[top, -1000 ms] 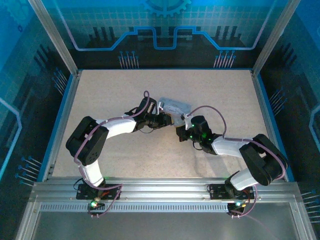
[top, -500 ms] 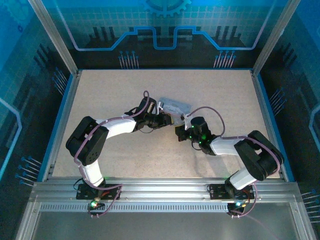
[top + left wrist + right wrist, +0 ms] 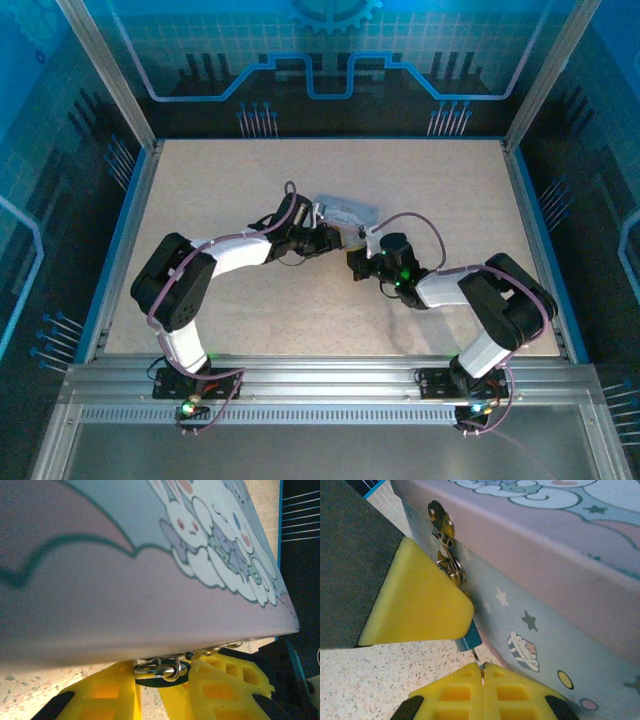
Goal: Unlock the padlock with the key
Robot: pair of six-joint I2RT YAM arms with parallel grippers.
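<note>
Claws meet nose to nose from above, left claw [image 3: 336, 238] and right claw [image 3: 357, 260] at the tin's [image 3: 347, 211] near side, one to steady, one to turn. At the left wrist, narrowly parted fingers [image 3: 225, 680] flank a silver ring [image 3: 159, 669] under the tin's rim; it is blurred, but we think they clamp what hangs there. At the right wrist, pads pressed shut pinch the key [image 3: 479, 664], a thin sliver reaching the padlock [image 3: 469, 643], whose small bluish body lies against the tin's side.

Fingers [image 3: 107, 687] of the left end effector [image 3: 162, 690] flank metal rings [image 3: 160, 669], perhaps the padlock's shackle, beneath the cartoon tin [image 3: 125, 580]
</note>
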